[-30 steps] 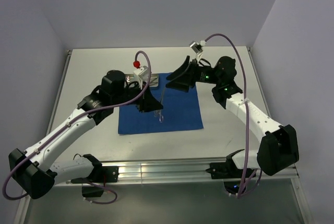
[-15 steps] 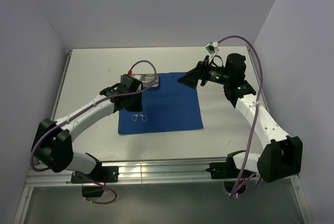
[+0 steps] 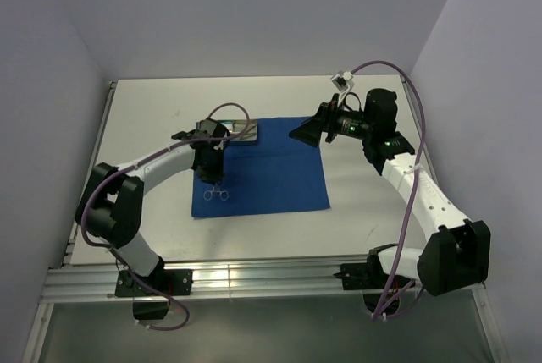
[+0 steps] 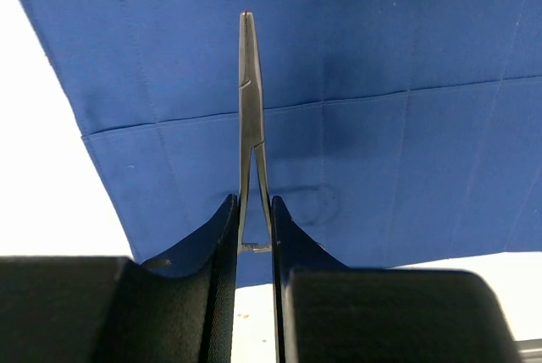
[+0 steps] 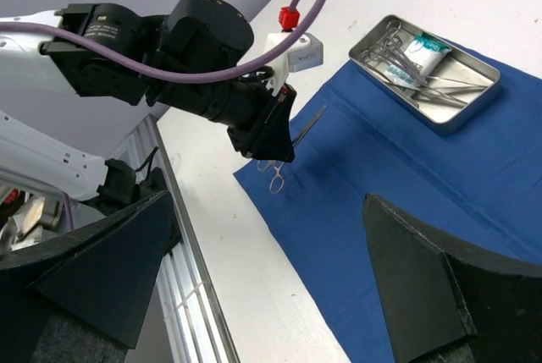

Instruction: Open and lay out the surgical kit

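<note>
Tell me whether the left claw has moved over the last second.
Yes. The left claw, with its ring-handled clamp, shifted left across the blue cloth, from its middle toward its left edge.

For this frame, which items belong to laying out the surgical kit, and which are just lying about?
Job: blue cloth; steel tray; tray instruments; white-green packet; clamp, gripped by the left gripper; right gripper, open.
Not the job: white table; purple arm cables.

Royal-blue cloth (image 3: pixel 279 173), silver-grey tray (image 5: pixel 474 106), white-green packet (image 5: pixel 421 52), dark grey clamp (image 4: pixel 248 84); white table (image 3: pixel 152 118)
</note>
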